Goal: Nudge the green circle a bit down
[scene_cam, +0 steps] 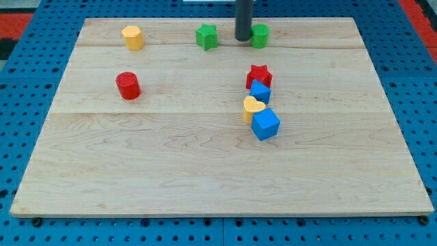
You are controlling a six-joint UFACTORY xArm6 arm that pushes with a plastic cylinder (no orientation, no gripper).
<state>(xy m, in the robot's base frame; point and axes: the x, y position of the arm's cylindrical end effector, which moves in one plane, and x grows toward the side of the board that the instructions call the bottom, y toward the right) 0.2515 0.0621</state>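
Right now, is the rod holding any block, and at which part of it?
Nothing is held: my tip only pushes. It stands at the left side of the green circle block, seemingly touching it, near the view's top.

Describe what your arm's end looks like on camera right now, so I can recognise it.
Only a straight, dark grey-black cylindrical rod shows, entering from the view's top. My tip is blunt and plain, without cables or markings, just left of the green circle.

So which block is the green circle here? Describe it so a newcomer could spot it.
Look along the wooden board's top edge, right of centre. The green circle sits against the right side of my tip. The green star further left has points; this one is round.
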